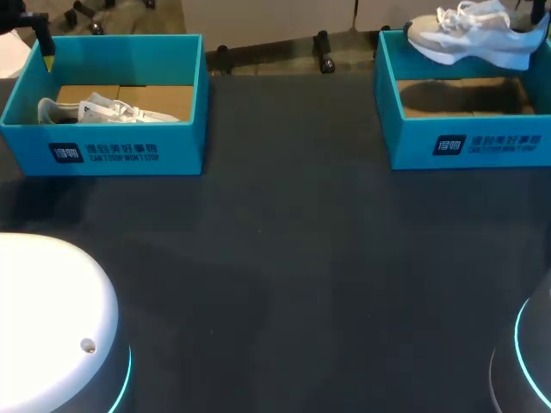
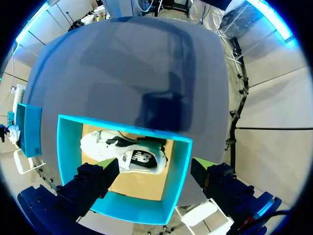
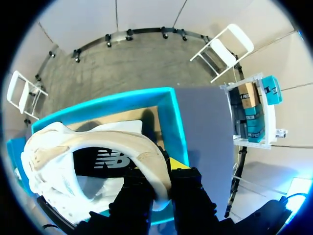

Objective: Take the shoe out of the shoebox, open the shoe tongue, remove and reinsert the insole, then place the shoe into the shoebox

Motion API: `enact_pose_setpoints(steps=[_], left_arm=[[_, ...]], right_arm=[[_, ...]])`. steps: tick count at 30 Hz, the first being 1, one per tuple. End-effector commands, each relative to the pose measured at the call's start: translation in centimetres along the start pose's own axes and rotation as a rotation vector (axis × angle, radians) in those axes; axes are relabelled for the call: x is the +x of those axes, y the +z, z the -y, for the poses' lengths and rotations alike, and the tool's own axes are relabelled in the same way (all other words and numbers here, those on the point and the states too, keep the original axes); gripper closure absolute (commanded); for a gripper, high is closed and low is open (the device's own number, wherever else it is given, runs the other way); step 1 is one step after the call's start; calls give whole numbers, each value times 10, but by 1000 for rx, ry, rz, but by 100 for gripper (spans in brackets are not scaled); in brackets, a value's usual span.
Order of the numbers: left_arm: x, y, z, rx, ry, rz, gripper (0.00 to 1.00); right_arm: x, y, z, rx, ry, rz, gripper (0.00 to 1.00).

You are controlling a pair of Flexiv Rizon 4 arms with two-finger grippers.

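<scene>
**Above the right shoebox, a white shoe is being held aloft**

The shoe is being gripped at its heel end by the closed right hand, over the open box on the dark worktop. The left hand is being held open above the left shoebox, where a second shoe is lying.

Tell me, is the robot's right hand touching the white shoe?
Touching. The right wrist view shows the right hand pinching the rim of the white shoe from both sides.
</scene>
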State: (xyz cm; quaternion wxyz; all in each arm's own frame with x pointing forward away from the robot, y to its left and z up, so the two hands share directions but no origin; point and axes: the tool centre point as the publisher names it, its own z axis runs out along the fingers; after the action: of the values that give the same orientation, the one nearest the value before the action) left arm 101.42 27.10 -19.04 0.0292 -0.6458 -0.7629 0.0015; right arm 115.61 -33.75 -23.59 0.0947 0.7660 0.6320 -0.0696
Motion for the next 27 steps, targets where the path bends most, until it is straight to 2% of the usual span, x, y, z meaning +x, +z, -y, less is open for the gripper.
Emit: enact_pose_setpoints(steps=[1,12,27], left_arm=[[0,0,2,-4,-1,-2,0],[0,0,2,-4,-1,-2,0],[0,0,2,-4,-1,-2,0]], right_arm=[[-3,-31,20,-61,-9,-6,100],[4,-78,48,-69,-35,-20,100],[22,-119,91,-15,-30,-17,100]])
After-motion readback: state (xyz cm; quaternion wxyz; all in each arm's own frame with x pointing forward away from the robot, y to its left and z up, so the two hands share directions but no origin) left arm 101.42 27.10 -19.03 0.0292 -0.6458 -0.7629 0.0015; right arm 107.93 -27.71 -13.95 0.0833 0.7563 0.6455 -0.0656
